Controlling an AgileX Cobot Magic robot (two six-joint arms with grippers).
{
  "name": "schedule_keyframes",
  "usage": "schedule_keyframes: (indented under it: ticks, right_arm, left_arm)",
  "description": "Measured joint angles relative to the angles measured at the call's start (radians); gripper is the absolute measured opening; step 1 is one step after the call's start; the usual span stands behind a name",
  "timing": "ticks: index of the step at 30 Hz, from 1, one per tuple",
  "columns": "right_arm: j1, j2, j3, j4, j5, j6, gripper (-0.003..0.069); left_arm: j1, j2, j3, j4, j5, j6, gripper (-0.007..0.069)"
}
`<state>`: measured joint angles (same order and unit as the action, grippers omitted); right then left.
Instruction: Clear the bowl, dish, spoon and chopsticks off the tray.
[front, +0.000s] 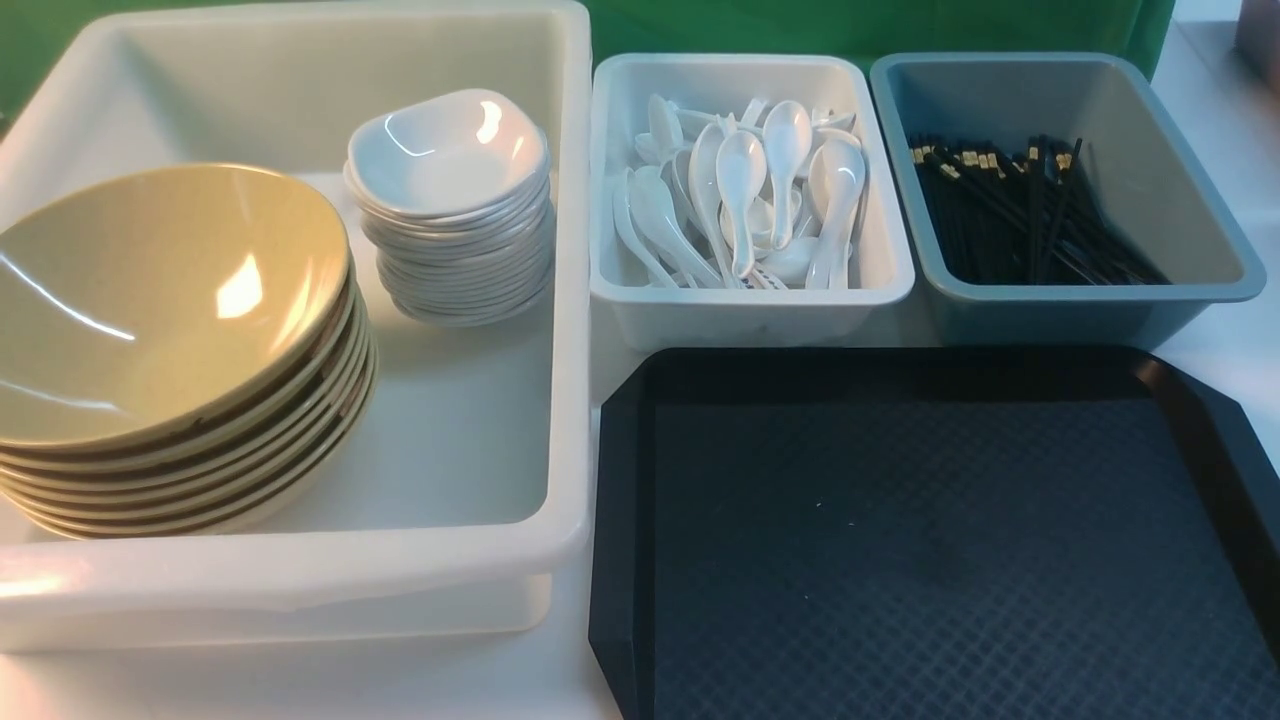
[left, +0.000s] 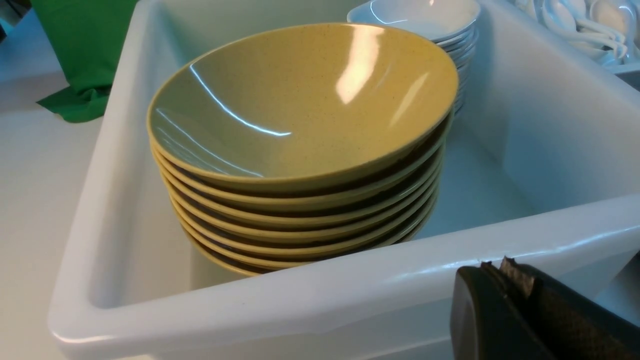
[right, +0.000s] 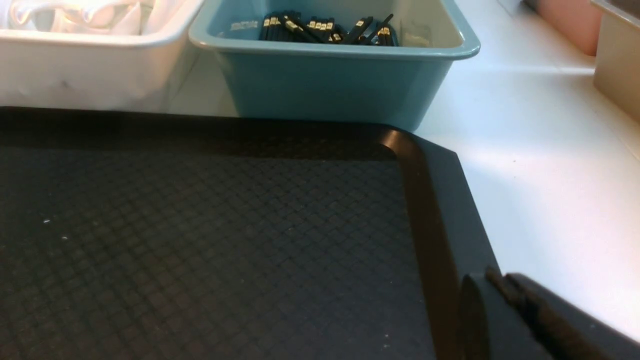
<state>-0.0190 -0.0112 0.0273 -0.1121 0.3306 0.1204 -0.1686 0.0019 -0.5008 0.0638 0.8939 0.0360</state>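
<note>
Likely needs only retreat from the tray (front: 940, 560), lower right in front view, nearer the right end effector (right: 490, 278) (cannot tell whether closed); keep left end effector (left: 499, 267), pressed together, outside the tub (left: 375, 282).

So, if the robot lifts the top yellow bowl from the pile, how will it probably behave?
The top bowl looks stiff, so it should keep its shape. Its glossy surface may be slippery in a hand. It sits tilted on the nested bowls, so it could slide or tip if pushed at the rim.
</note>
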Motion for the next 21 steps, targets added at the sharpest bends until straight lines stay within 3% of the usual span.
schedule_keyframes:
  ticks: [5,10,12,15,21]
  right_arm:
    - [0.0,0.0,0.0,0.0,0.001,0.001,0.0077]
    - [0.0,0.0,0.0,0.0,0.001,0.001,0.0078]
    - [0.0,0.0,0.0,0.0,0.001,0.001,0.008]
    - [0.0,0.0,0.0,0.0,0.001,0.001,0.0083]
    - [0.0,0.0,0.0,0.0,0.001,0.001,0.0094]
  left_arm:
    - [0.0,-0.001,0.063,-0.023,-0.089,0.0,-0.0011]
    - [0.036,-0.009,0.227,-0.091,-0.456,0.032,-0.0011]
    - [0.089,-0.011,0.338,-0.135,-0.658,0.061,-0.0011]
    - [0.172,-0.013,0.474,-0.137,-0.792,0.056,-0.0011]
    - [0.222,-0.015,0.526,-0.095,-0.709,-0.01,-0.0011]
